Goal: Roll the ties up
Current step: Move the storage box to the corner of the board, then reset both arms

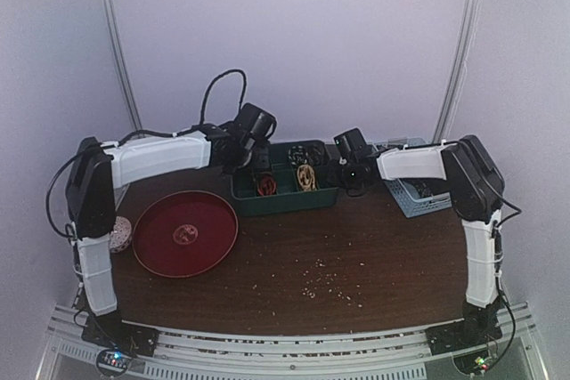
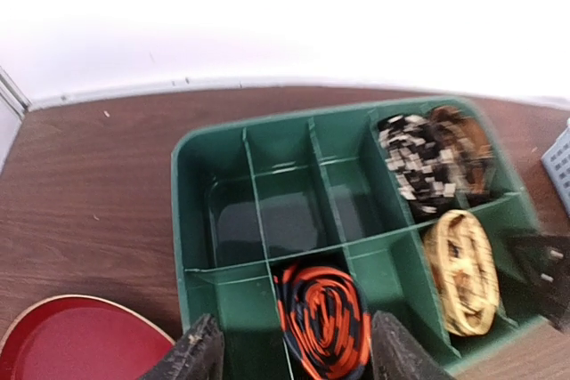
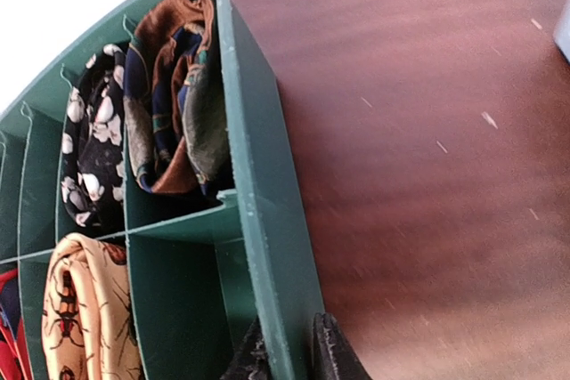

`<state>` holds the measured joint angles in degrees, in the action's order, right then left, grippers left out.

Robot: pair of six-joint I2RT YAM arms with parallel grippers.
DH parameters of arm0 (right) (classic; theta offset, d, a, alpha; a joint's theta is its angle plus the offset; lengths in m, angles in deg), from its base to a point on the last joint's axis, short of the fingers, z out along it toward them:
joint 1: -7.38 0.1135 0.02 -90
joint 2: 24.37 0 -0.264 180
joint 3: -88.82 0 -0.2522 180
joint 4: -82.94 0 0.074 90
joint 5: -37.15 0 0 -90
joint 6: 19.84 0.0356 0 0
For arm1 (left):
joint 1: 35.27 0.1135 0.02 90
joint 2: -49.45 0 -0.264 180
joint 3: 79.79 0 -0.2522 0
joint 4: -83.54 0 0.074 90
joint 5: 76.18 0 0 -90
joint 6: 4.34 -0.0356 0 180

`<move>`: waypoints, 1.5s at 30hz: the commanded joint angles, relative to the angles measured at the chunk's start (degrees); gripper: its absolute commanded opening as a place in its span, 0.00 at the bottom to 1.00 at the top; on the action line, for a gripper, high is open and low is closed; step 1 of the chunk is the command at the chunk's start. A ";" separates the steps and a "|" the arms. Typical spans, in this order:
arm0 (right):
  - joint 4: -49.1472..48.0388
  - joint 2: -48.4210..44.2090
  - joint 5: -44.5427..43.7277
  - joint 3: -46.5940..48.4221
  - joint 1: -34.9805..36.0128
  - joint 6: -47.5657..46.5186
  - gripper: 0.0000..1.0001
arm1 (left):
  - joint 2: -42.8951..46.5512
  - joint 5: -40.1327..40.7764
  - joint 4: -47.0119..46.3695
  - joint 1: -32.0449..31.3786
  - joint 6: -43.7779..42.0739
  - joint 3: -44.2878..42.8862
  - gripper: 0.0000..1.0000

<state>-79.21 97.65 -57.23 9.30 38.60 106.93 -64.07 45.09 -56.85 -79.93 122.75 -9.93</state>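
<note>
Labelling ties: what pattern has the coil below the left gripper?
Striped tie: orange-red and black; left wrist view.

The left arm (image 1: 156, 159) is seen stretched forward and inward from a raised elbow. The left tool (image 2: 296, 355) is pointed downward, its fingers (image 2: 198, 355) spread well apart, nothing gripped. The right arm (image 1: 411, 164) is likewise bent inward, and the right tool (image 3: 287, 355) is pinched on the wall of the green bin (image 3: 258, 184), one finger on each side.

The striped tie (image 2: 322, 319) between the left fingers (image 2: 198, 353) is cut off by the bottom edge. The right fingers (image 3: 334, 353) are cropped too, so a pinch on the tray wall (image 3: 267, 246) can't be confirmed.
</note>
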 commanded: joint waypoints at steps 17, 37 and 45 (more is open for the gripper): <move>9.82 1.45 0.68 22.27 0.41 -5.02 0.65 | 28.14 -2.26 -3.83 -0.07 -7.87 19.71 0.98; 15.45 -60.16 -4.40 -28.93 5.78 -0.20 1.00 | 55.17 -26.67 -12.13 -0.12 -8.37 41.62 0.98; 20.37 -75.84 -6.41 -35.17 5.82 3.03 1.00 | 60.73 -28.10 -14.34 -0.07 -7.31 45.30 0.98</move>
<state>-62.00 25.61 -61.52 -23.77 44.33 107.52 -4.83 18.86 -66.67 -80.00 114.90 34.52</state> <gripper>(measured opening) 0.999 0.983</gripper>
